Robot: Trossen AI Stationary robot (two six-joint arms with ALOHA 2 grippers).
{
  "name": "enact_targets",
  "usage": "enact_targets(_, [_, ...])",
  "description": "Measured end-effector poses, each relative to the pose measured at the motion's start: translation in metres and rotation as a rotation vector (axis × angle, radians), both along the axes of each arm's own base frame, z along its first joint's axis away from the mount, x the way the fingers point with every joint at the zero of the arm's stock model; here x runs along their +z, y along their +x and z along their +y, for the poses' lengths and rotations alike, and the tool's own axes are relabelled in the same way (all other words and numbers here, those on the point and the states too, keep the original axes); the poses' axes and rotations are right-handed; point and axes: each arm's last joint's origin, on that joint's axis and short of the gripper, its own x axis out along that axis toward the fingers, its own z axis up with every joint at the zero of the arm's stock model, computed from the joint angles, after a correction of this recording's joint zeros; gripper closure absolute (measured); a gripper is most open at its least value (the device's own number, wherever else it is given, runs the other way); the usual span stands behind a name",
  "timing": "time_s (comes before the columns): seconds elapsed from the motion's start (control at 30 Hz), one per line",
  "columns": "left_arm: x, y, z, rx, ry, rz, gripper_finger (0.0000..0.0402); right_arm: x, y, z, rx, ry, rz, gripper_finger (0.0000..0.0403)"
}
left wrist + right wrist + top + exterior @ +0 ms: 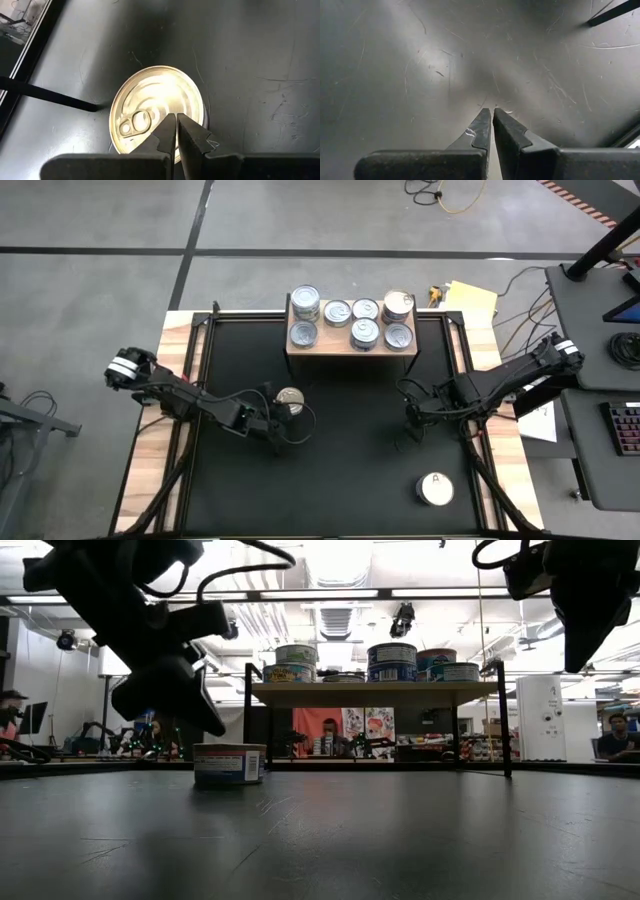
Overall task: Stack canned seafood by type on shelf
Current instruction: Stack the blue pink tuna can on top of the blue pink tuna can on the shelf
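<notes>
A silver-topped can (pixel 289 398) with a pull ring (pixel 136 122) stands upright on the black table, left of the middle. My left gripper (pixel 284 418) is shut and slants down over the can's near rim (pixel 172 116). The low view shows a small gap between the fingertips (pixel 215 725) and the can's top (pixel 229 747). Several cans (pixel 364 332) stand on the wooden shelf (pixel 350 350) at the far edge, some stacked two high (pixel 392 660). My right gripper (pixel 412 418) is shut, high over bare table (pixel 492 112) at the right.
A white-topped can marked "A" (pixel 434 489) stands alone at the near right. The shelf's dark legs (pixel 247 720) rise from the table's far side. Wooden strips (pixel 150 440) border the black top. Bare table lies between the two arms.
</notes>
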Motion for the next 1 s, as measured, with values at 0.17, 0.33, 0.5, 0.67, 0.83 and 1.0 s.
enact_targets(0.17, [-0.007,0.000,0.000,0.003,0.005,0.023,0.0401,0.000,0.000,0.000,0.000,0.001,-0.004,0.0390])
enact_targets(0.33, [-0.014,0.003,-0.001,0.010,0.006,0.031,0.0401,0.000,0.001,0.001,0.000,0.005,-0.015,0.0390])
enact_targets(0.5, [-0.015,0.008,-0.005,0.015,-0.058,0.019,0.0401,0.000,0.001,0.001,0.001,0.007,-0.013,0.0390])
enact_targets(0.67, [-0.007,0.015,-0.014,-0.034,-0.151,0.012,0.0401,0.000,0.001,0.001,0.001,0.007,-0.014,0.0390])
enact_targets(0.83, [0.003,0.023,-0.024,-0.094,-0.246,0.013,0.0401,0.000,0.002,0.001,0.002,0.009,-0.021,0.0390])
enact_targets(1.0, [0.011,0.028,-0.031,-0.121,-0.305,-0.008,0.0401,-0.001,0.009,0.002,0.036,-0.015,-0.104,0.0390])
